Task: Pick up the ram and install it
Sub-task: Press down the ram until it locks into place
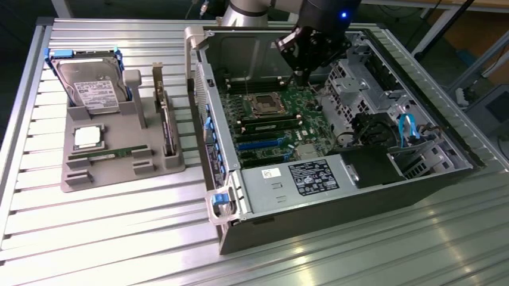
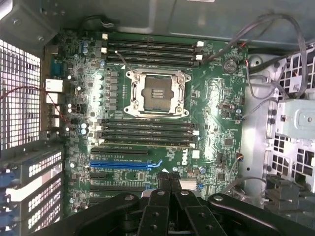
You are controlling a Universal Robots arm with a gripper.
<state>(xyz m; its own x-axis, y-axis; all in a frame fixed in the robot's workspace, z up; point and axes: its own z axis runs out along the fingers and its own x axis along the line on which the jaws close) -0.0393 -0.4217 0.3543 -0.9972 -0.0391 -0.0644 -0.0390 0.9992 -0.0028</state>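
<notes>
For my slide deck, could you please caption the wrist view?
Shut gripper hovering over the motherboard, above its empty processor socket and memory slots.

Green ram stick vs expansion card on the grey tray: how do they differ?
Pose: the thin green ram stick stands on its long edge in the grey plastic tray; the expansion card also stands on edge. Size: the ram stick is shorter and narrower than the card. The card has a metal bracket; the ram stick has none. Both sit on the tray.

Overhead light glares off the slatted table; case interior stays shadowed.
</notes>
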